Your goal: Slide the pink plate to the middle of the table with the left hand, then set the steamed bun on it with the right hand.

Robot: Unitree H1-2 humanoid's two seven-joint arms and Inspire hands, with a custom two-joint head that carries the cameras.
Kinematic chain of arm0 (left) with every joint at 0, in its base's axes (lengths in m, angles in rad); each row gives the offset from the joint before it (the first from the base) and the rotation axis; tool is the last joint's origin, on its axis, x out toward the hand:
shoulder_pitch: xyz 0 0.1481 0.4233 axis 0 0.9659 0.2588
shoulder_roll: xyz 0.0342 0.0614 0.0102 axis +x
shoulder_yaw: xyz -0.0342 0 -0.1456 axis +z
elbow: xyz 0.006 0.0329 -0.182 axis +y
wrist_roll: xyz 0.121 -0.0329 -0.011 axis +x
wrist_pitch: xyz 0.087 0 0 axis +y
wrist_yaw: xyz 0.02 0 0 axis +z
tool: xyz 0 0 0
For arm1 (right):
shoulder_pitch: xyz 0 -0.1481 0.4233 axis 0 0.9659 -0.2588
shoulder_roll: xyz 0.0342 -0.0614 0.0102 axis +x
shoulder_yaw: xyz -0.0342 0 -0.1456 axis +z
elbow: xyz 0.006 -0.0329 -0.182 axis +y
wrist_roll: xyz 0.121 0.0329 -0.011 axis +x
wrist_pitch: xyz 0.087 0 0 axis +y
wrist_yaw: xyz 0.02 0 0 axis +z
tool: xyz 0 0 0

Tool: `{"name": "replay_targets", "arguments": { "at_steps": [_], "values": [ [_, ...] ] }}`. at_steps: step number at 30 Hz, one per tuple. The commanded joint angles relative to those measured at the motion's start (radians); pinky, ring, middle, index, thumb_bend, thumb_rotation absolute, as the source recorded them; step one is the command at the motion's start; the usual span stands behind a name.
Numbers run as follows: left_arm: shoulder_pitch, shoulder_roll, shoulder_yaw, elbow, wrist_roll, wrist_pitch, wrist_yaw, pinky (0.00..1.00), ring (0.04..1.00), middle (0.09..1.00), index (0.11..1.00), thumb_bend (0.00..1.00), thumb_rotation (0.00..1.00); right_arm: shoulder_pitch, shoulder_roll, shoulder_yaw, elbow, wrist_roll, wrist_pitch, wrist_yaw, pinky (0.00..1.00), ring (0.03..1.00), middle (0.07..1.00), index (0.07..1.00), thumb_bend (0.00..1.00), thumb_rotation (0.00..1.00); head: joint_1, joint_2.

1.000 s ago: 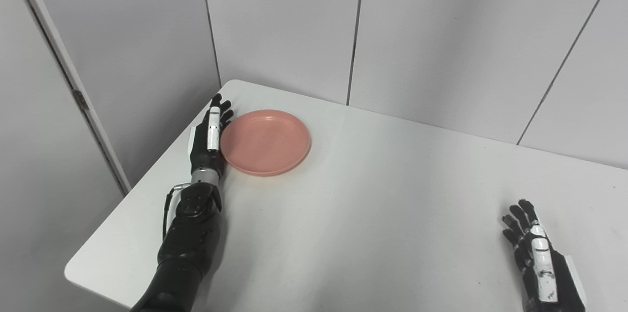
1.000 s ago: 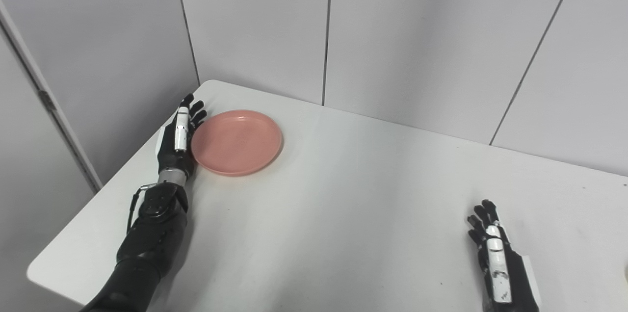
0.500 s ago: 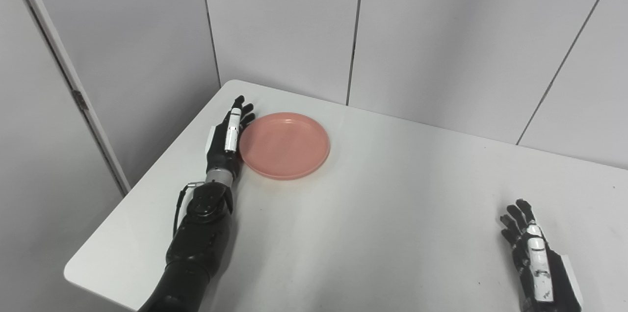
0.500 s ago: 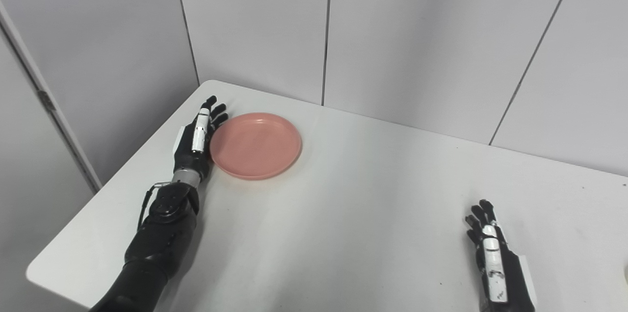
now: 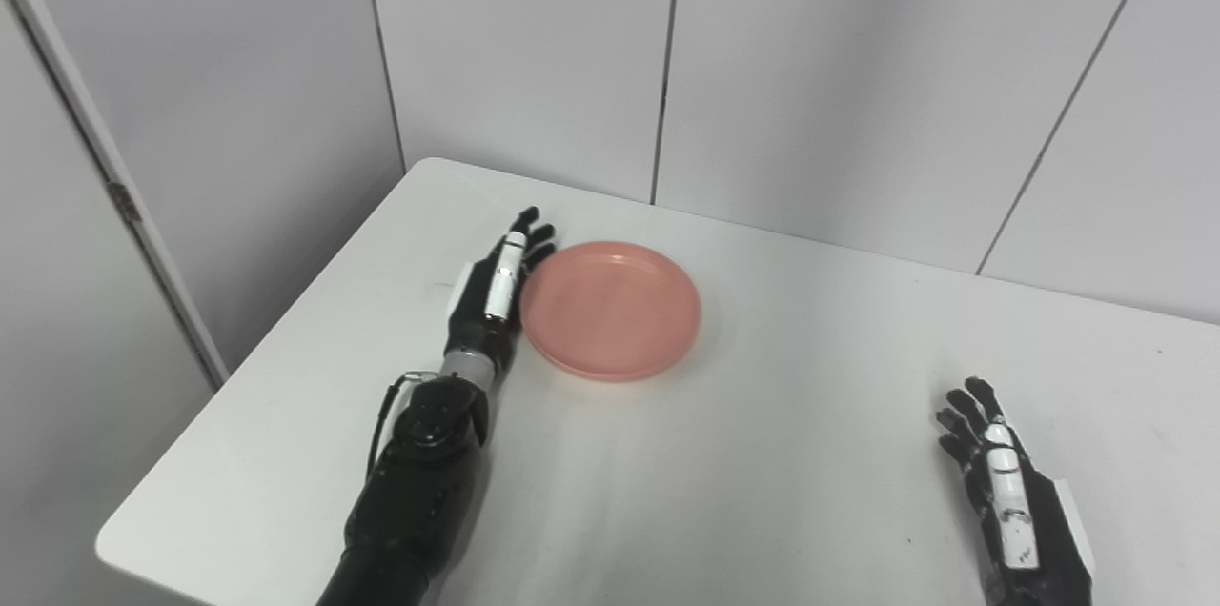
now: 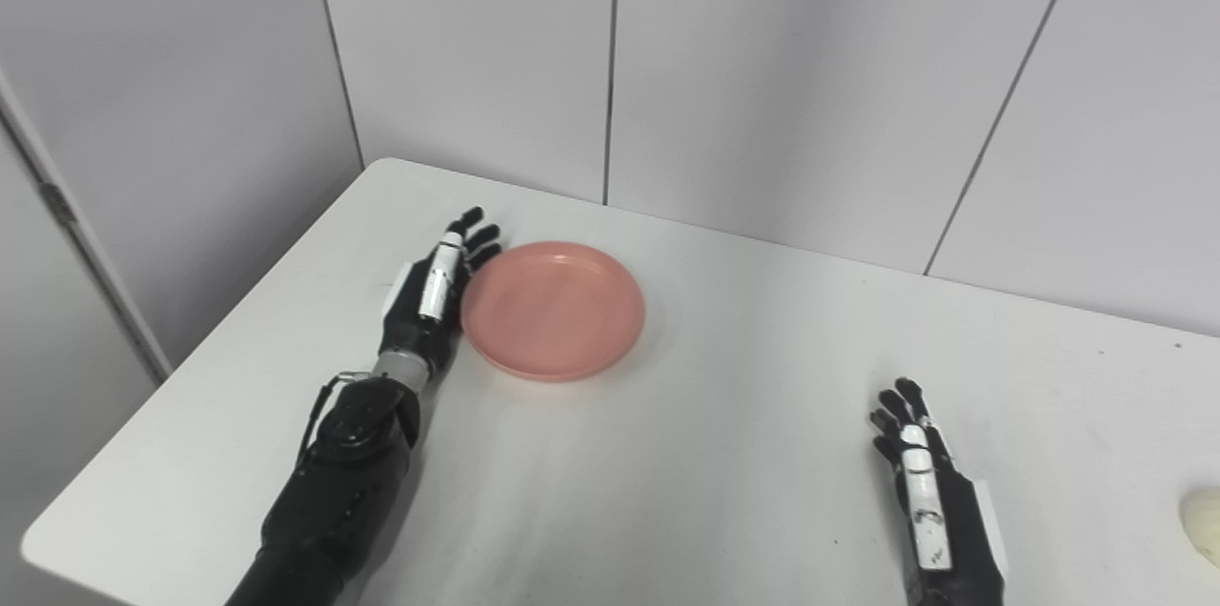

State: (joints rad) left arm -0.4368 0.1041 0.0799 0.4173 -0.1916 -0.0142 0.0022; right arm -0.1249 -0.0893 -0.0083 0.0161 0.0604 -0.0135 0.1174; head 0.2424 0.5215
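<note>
A: Where was the pink plate (image 5: 610, 309) by then?

B: It lay flat on the white surface (image 5: 762, 454), left of the surface's middle and nearer the wall panels (image 5: 534, 53) than the near edge. Measured against the surface's far-left corner, it stood farther from that corner than a second before. The whole picture had also shifted a little, so part of that change belonged to the camera, but the gap between plate and left edge had plainly widened.

A: Which way did it point?

B: It was round, so it had no long axis and no heading to speak of. It sat level, rim up, nothing on it.

A: And the left hand (image 5: 494, 287)?

B: Pressed edge-on against the plate's left rim, fingers straight and spread apart, aimed at the wall panels, holding nothing. It had travelled with the plate and kept the same contact as before. The forearm ran back from the plate toward the near edge.

A: The right hand (image 6: 925, 492)?

B: Well to the right of the plate, by the near edge, fingers extended and slightly spread, empty. It looked much as it had earlier.

A: The steamed bun (image 6: 1201, 515)?

B: Only a pale sliver showed at the right border of the right eye view, far right of the plate, just beyond the right hand. It had hardly been visible before. Its shape could not be judged.
</note>
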Motion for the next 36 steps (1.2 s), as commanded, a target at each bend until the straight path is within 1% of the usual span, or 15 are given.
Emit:
{"name": "replay_targets", "arguments": {
  "at_steps": [1,5,8,10,13,16,20,21,23,28,31,36],
  "values": [
    [0.021,-0.031,-0.007,-0.016,-0.028,0.071,-0.037,0.9,0.9,0.896,0.901,0.38,1.0,0.006,0.018,0.007,-0.002,0.003,-0.021,-0.005,0.91,0.9,0.916,0.93,0.34,0.98,-0.003,0.002],
    [0.042,-0.057,-0.027,-0.074,-0.032,0.116,-0.072,0.91,0.91,0.903,0.908,0.4,1.0,0.006,0.021,0.009,0.0,0.002,-0.018,-0.006,0.91,0.899,0.914,0.928,0.35,0.98,-0.027,0.006],
    [0.058,-0.08,-0.045,-0.108,-0.026,0.142,-0.083,0.91,0.904,0.901,0.905,0.39,1.0,0.006,0.024,0.01,0.005,0.0,-0.023,-0.007,0.91,0.898,0.913,0.925,0.35,0.97,-0.047,0.009],
    [0.065,-0.091,-0.05,-0.119,-0.027,0.154,-0.088,0.91,0.904,0.904,0.908,0.38,1.0,0.007,0.024,0.013,0.008,-0.002,-0.032,-0.005,0.9,0.896,0.911,0.922,0.35,0.97,-0.06,0.011],
    [0.078,-0.108,-0.065,-0.139,-0.033,0.186,-0.103,0.93,0.916,0.918,0.919,0.36,1.0,0.009,0.028,0.017,0.005,-0.007,-0.028,-0.008,0.91,0.897,0.913,0.923,0.35,0.98,-0.087,0.014],
    [0.09,-0.122,-0.077,-0.14,-0.034,0.196,-0.119,0.92,0.918,0.922,0.922,0.34,1.0,0.011,0.035,0.019,0.006,-0.014,-0.032,-0.015,0.91,0.894,0.911,0.919,0.35,0.98,-0.111,0.015],
    [0.103,-0.126,-0.095,-0.138,-0.036,0.193,-0.161,0.94,0.925,0.931,0.934,0.33,1.0,0.009,0.034,0.023,0.023,-0.016,-0.058,-0.013,0.9,0.895,0.912,0.919,0.37,0.98,-0.148,0.016],
    [0.105,-0.126,-0.098,-0.138,-0.039,0.195,-0.173,0.95,0.932,0.935,0.938,0.33,1.0,0.008,0.035,0.024,0.028,-0.016,-0.065,-0.011,0.9,0.891,0.912,0.921,0.36,0.99,-0.15,0.017],
    [0.111,-0.128,-0.105,-0.145,-0.051,0.206,-0.197,0.96,0.938,0.943,0.945,0.33,1.0,0.006,0.034,0.027,0.036,-0.019,-0.07,-0.01,0.9,0.896,0.918,0.929,0.38,0.99,-0.163,0.017],
    [0.126,-0.129,-0.118,-0.149,-0.088,0.223,-0.246,0.96,0.934,0.94,0.944,0.35,1.0,0.005,0.046,0.033,0.025,-0.038,-0.049,-0.027,0.89,0.884,0.906,0.921,0.38,1.0,-0.195,0.018],
    [0.135,-0.13,-0.125,-0.146,-0.101,0.228,-0.26,0.95,0.924,0.929,0.935,0.37,1.0,0.005,0.053,0.038,0.023,-0.045,-0.047,-0.033,0.89,0.882,0.901,0.917,0.36,1.0,-0.209,0.017],
    [0.151,-0.126,-0.132,-0.148,-0.117,0.243,-0.277,0.93,0.907,0.918,0.925,0.38,1.0,0.001,0.06,0.042,0.045,-0.046,-0.074,-0.034,0.89,0.886,0.905,0.923,0.34,0.98,-0.25,0.02]
  ]
}}
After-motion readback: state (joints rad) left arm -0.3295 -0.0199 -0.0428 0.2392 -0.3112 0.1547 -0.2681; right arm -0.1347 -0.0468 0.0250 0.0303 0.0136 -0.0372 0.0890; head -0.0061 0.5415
